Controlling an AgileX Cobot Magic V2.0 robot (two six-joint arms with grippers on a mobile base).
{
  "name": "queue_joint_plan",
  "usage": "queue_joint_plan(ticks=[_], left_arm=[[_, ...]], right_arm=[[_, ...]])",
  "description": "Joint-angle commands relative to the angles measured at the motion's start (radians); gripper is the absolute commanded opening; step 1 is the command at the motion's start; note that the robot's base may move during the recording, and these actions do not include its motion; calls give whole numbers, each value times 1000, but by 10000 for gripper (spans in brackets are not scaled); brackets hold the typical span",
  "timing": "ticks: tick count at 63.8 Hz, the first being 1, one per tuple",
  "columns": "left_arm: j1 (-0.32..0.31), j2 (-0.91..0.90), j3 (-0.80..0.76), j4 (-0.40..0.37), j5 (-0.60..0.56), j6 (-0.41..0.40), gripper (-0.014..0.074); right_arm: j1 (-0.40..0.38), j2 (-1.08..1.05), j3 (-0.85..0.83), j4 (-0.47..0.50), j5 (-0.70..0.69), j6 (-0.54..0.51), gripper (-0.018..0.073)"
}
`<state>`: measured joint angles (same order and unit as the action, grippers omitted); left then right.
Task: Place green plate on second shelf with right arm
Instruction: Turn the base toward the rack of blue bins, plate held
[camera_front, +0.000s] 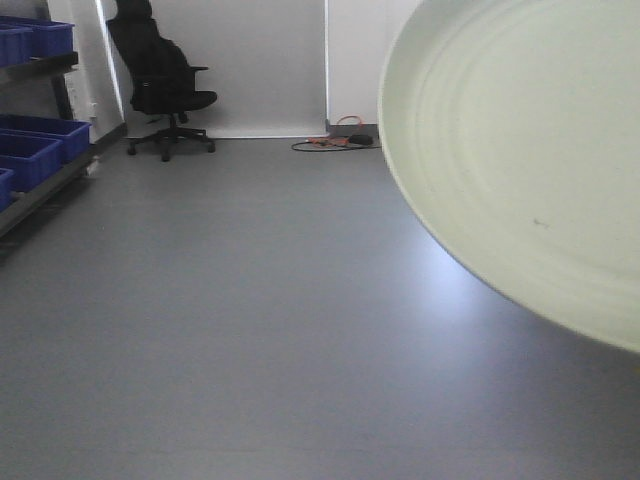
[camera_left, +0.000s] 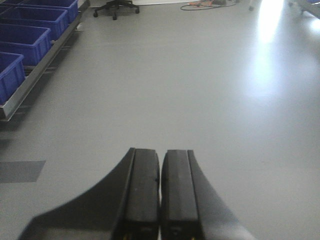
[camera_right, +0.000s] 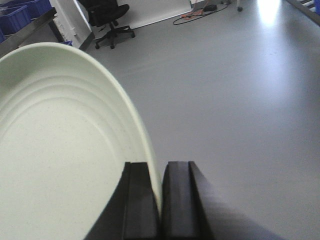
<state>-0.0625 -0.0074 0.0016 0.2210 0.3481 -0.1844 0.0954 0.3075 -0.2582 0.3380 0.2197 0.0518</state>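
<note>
Right wrist: right pincer (camera_right: 161, 174) clamps green plate (camera_right: 55, 150) rim (plate upright).

Matte black, wedge-shaped jaws

A grey floor (camera_front: 250, 330), black office chair (camera_front: 165, 85) by a white wall (camera_front: 260, 60), blue bins (camera_front: 35, 150) on a rack.

No legible text or labels.
</note>
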Motion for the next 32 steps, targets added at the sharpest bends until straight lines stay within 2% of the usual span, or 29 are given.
queue_joint_plan(ticks=[1,32], left_arm=[[-3,-20,42,4,-63,-5,125],[-3,-20,42,4,-63,-5,125]], right_arm=[[-1,9,-34,11,-100,3,55],[-1,9,-34,11,-100,3,55]])
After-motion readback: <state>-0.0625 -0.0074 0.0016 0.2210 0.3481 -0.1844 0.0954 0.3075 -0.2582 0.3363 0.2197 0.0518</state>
